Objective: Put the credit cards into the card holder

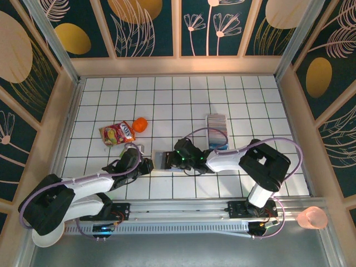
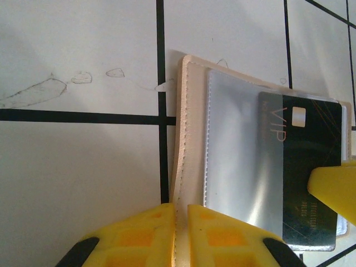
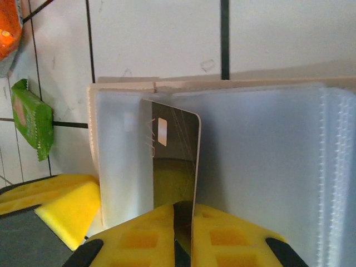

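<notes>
Right tool pinches a dark card, partly veiled by a cloudy sleeve; "VIP" reads, fine print doesn't. Left tool clamps the card holder edge, frame centre overhead.

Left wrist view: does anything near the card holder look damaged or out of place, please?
Only grey scuff marks on the tile left of the card holder; the VIP card sits partly inside a clear sleeve.
</notes>
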